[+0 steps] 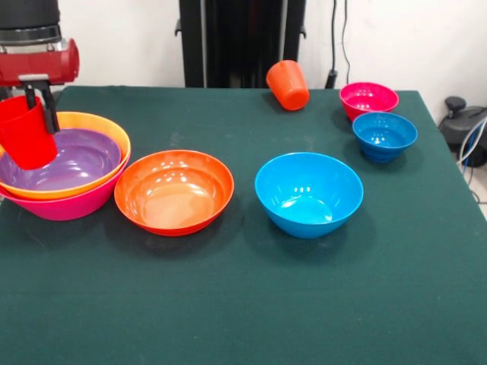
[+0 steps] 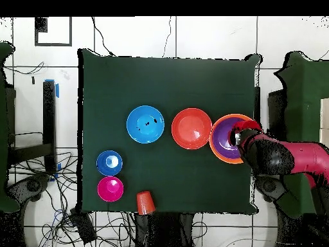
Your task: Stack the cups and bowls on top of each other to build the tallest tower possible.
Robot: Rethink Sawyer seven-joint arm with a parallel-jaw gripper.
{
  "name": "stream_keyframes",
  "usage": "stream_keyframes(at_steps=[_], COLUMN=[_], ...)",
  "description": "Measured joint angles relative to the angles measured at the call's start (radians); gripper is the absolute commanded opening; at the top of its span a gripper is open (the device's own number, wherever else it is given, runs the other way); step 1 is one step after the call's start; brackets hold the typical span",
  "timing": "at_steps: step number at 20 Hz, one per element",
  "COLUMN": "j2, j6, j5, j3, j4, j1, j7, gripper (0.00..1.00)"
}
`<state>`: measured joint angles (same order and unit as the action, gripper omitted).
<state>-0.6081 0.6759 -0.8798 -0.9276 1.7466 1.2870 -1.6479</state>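
Observation:
My gripper (image 1: pixel 39 112) is at the far left, shut on the rim of a red cup (image 1: pixel 23 135). The cup hangs upright, slightly tilted, over the left side of the tower (image 1: pixel 68 205): a purple bowl (image 1: pixel 80 160) nested in a yellow-orange bowl (image 1: pixel 95 124), inside a big pink bowl (image 1: pixel 72 207). Whether the cup touches the purple bowl I cannot tell. Beside the tower sits a red-orange bowl (image 1: pixel 173 190), then a medium blue bowl (image 1: pixel 308 194). A small blue bowl (image 1: pixel 384 135) and a small magenta bowl (image 1: pixel 368 99) stand at the back right. An orange cup (image 1: pixel 288 84) lies on its side at the far edge.
The table (image 1: pixel 243 304) is covered in dark green cloth. In the overhead view my arm (image 2: pixel 283 157) reaches in from the right over the tower (image 2: pixel 225 138). Cables and black stands lie around the table's sides.

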Motion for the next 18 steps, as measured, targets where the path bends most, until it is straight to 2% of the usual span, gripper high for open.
stream_keyframes(at_steps=[18], j2=[0.072], j6=[-0.011], j5=[-0.02], j3=[0.061], j4=[0.001], j1=[-0.001], j7=[0.0], gripper=[0.0])
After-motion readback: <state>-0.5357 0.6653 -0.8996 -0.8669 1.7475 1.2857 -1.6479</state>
